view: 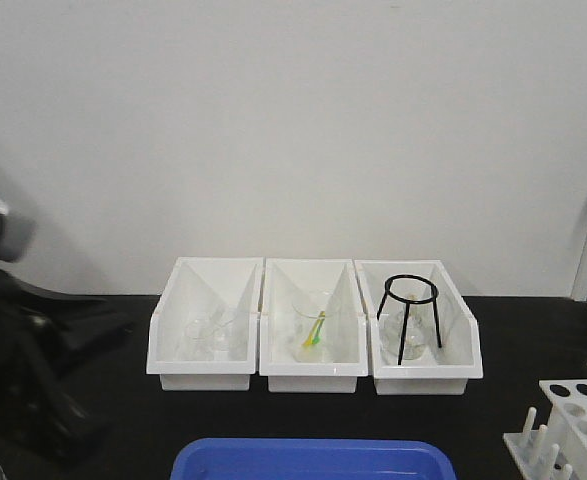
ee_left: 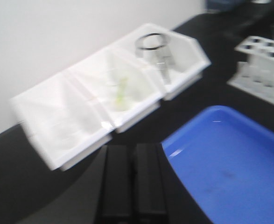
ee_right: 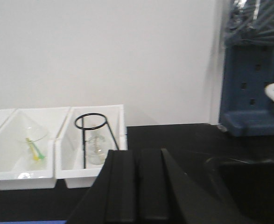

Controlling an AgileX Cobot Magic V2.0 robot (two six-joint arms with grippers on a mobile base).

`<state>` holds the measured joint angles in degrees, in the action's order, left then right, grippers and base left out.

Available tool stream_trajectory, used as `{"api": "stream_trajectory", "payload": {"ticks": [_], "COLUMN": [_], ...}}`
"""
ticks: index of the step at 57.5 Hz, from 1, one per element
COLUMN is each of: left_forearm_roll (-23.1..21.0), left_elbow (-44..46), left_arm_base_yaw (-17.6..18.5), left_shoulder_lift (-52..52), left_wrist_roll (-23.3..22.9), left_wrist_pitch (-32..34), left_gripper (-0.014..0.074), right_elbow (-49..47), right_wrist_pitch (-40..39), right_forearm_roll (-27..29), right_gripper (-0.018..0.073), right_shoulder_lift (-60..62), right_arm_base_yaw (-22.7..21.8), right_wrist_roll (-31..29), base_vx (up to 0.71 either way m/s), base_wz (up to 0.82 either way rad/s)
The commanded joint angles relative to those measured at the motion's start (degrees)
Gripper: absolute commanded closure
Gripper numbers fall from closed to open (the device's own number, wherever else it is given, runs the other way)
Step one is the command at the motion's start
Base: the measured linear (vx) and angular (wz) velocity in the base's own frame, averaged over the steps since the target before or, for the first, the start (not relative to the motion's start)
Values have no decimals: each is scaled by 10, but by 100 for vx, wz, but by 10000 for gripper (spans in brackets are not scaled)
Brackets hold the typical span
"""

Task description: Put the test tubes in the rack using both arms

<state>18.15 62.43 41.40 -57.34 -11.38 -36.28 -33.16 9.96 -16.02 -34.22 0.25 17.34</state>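
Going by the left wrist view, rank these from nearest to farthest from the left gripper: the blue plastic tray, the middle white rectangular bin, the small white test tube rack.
1. Blue plastic tray: just right of the left gripper.
2. Middle white rectangular bin: straight ahead, past the black tabletop.
3. Small white test tube rack: far right, beyond the tray.

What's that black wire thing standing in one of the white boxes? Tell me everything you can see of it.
The black stand is a thin, metal-looking tripod: a round ring on top carried by straight legs that splay outward toward the bottom. It stands upright inside the rightmost of three white bins, its ring rising just above the bin's rim. A small clear glass vessel sits low between its legs. Neither gripper touches it.
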Motion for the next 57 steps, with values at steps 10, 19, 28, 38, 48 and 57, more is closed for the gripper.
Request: {"api": "stream_trajectory", "payload": {"ticks": [10,19,28,38,48,57], "left_forearm_roll": [44,54,51,52,52,52], "left_elbow": [18,-8,-19,-19,-19,-19], "left_arm_base_yaw": [-73,-75,-75,-75,-75,-75], "left_shoulder_lift": [111,185,229,255,258,258], "left_wrist_roll": [-18,-18,-18,-18,-18,-18], "left_wrist_pitch": [-67,-80,-91,-131,-155,-160], "left_gripper": [619,619,619,617,617,617], "right_elbow": [-20,-20,-20,-20,-20,-20], "right_wrist_pitch": [-79,-78,-79,-79,-79,-79], "right_forearm_roll": [-6,1,1,1,1,1], "right_gripper": [566,564,564,564,564,564], "right_shoulder_lift": [-14,-14,-14,-14,-14,-14], "right_arm_base_yaw": [105,116,116,116,116,116], "right_wrist_roll": [-5,-3,-3,-3,-3,-3], "base_vx": [0,0,0,0,0,0], "base_wz": [0,0,0,0,0,0]}}
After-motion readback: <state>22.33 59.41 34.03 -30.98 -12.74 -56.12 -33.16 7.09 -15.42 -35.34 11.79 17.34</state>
